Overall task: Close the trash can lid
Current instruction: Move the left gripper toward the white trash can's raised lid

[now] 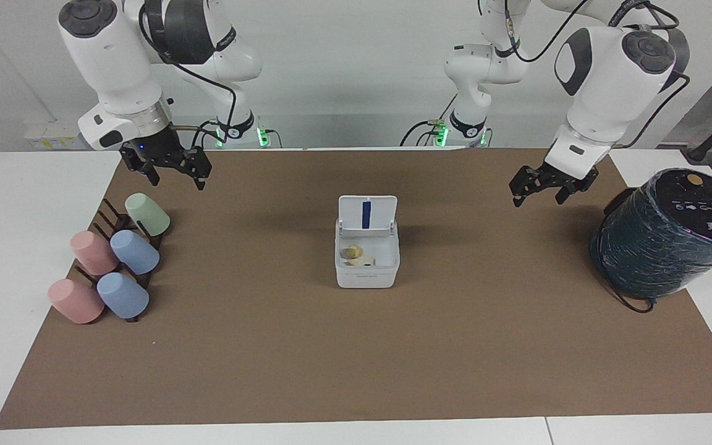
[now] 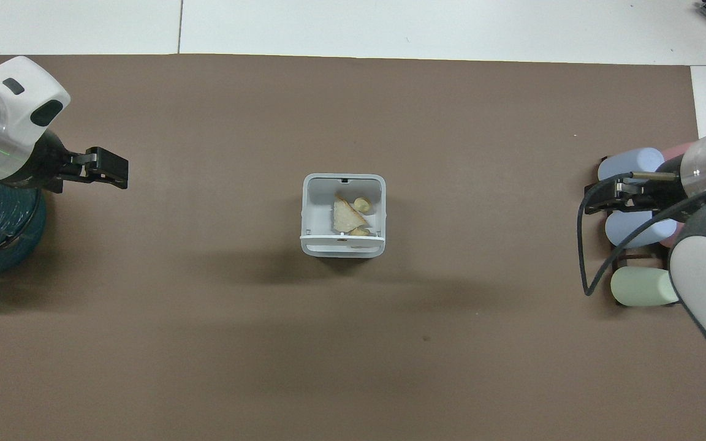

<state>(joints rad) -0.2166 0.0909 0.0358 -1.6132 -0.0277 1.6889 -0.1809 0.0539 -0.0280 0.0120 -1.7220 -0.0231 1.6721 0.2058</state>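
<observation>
Facing view: the trash can (image 1: 366, 264) sits mid-table on the brown mat (image 1: 356, 346), its lid (image 1: 367, 214) standing upright at the edge nearer the robots, scraps (image 1: 356, 254) inside. The left gripper (image 1: 544, 188) hangs empty with fingers spread, over the mat beside the dark wrapped cylinder (image 1: 665, 235). The right gripper (image 1: 173, 174) hovers empty and spread above the cup rack (image 1: 122, 256).

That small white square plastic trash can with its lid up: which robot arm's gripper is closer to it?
Left, slightly. The left gripper hangs over the bare mat toward the dark wrapped cylinder; the right gripper waits above the cup rack, farther from the trash can.
</observation>
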